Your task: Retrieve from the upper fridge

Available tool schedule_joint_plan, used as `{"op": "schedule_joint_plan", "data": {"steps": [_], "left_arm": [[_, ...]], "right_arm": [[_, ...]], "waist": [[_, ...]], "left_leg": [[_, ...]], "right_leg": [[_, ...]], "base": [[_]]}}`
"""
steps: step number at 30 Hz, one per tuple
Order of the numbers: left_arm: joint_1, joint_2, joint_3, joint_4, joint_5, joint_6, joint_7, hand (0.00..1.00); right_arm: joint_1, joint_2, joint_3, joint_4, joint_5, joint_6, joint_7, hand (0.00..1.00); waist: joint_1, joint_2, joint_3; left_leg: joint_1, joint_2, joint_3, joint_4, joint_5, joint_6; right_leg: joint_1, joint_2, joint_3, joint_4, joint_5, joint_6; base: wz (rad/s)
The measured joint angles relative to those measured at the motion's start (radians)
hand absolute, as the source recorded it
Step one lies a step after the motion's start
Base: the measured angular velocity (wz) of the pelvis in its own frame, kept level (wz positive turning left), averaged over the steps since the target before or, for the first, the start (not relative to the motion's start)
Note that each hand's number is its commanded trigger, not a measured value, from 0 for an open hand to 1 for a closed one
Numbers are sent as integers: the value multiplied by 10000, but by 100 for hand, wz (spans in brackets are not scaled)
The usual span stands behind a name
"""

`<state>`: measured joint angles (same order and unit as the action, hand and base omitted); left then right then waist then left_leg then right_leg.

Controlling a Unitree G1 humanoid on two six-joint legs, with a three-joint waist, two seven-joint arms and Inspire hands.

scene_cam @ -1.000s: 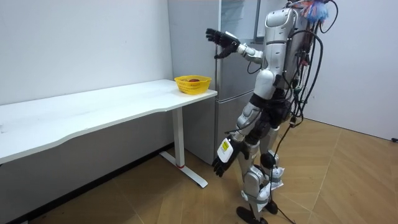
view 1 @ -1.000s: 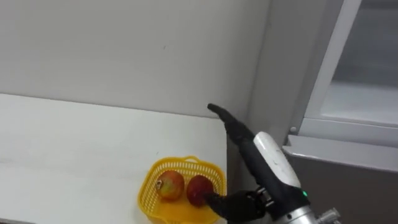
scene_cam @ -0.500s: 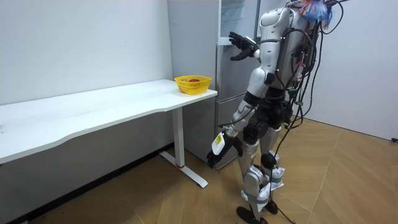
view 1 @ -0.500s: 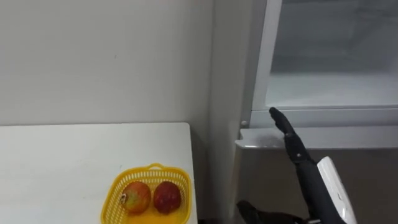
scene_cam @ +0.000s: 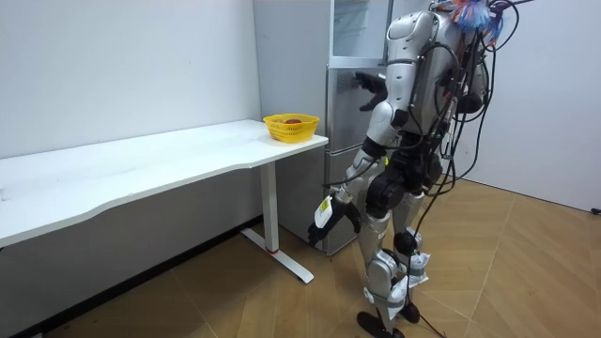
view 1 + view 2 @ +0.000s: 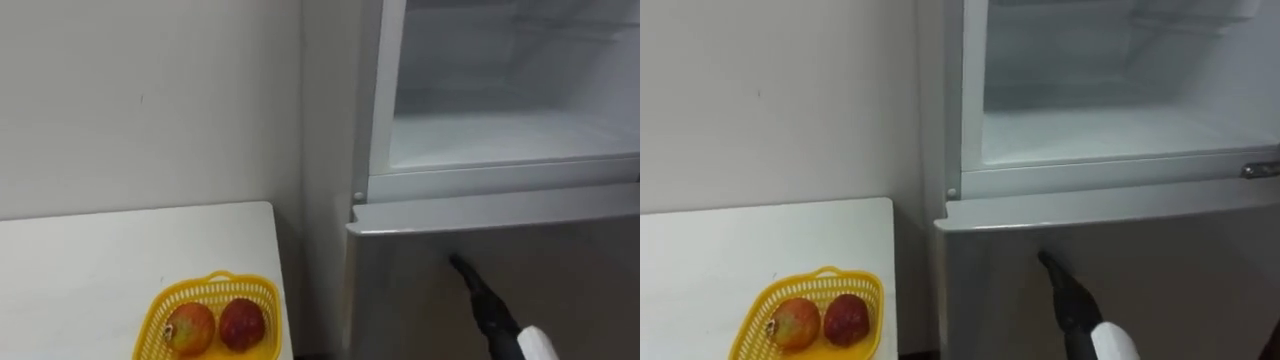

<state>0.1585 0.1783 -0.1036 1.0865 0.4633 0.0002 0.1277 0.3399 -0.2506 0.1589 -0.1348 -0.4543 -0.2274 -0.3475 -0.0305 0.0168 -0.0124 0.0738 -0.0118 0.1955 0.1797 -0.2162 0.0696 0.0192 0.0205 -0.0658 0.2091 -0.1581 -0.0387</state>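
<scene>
Upper fridge [image 6: 500,140]: open, shelf bare.
Yellow basket [image 6: 240,283]: two fruits [image 6: 190,325]; retrieval looks done to us.
Right hand [image 6: 488,305]: fingers straight, empty.

we stand facing the fridge [image 5: 343,122], right hand [image 5: 364,83] raised to its front, left hand [image 5: 324,214] hanging low; a yellow basket [image 5: 291,127] sits at the end of the desk [image 5: 169,155].

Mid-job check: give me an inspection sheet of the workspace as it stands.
surface: white table, bare but for the basket.
job's things: upper fridge compartment open, nothing seen on its shelf; lower door shut.
clutter: yellow basket holding two reddish fruits, at the table's corner by the fridge.
hands: right hand up before lower door, fingers straight; left hand low by the thigh.
cables: nothing seen beyond the robot's own.
surroundings: plain wall, wood floor.
</scene>
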Motion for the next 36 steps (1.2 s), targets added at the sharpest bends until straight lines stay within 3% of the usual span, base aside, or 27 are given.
{"op": "schedule_joint_plan", "data": {"steps": [7,13,20,31,33,36], "left_arm": [[-11,-15,-34,-35,-47,-91,34,0],[-12,-19,-396,-7,-624,-143,227,0],[-308,-24,-586,-64,-1426,-307,138,0],[-36,-32,-313,-49,-1656,-320,136,0],[132,-7,79,-51,-1399,-232,144,0],[590,23,419,-50,-1068,219,161,0]], "right_arm": [[48,172,-282,375,397,-18,-178,0],[804,186,-344,693,1545,-14,-215,0],[1082,182,-487,3290,2330,37,-328,0],[-36,214,-650,9576,4464,958,752,0],[-251,223,-808,10387,4308,1217,1039,0],[-894,257,-1024,11913,3450,1815,1482,0]], "waist": [[-188,-31,42],[-523,-117,76],[-739,-122,70],[-492,-229,106],[-494,-281,97],[-391,-335,103]], "left_leg": [[96,29,235,-23,-3,-6],[64,37,374,-112,-35,-3],[107,54,533,-195,-72,-2],[251,51,361,-310,-84,-28],[257,38,169,-301,-93,-39],[382,19,25,-283,-95,-44]], "right_leg": [[-22,58,230,92,-8,-1],[-178,78,367,110,-36,23],[-153,122,522,101,-10,33],[86,114,334,-93,-37,15],[227,121,254,-257,-29,19],[377,71,-31,-405,-52,16]], "base": [[-9],[-8],[-8],[4],[23],[17]]}}
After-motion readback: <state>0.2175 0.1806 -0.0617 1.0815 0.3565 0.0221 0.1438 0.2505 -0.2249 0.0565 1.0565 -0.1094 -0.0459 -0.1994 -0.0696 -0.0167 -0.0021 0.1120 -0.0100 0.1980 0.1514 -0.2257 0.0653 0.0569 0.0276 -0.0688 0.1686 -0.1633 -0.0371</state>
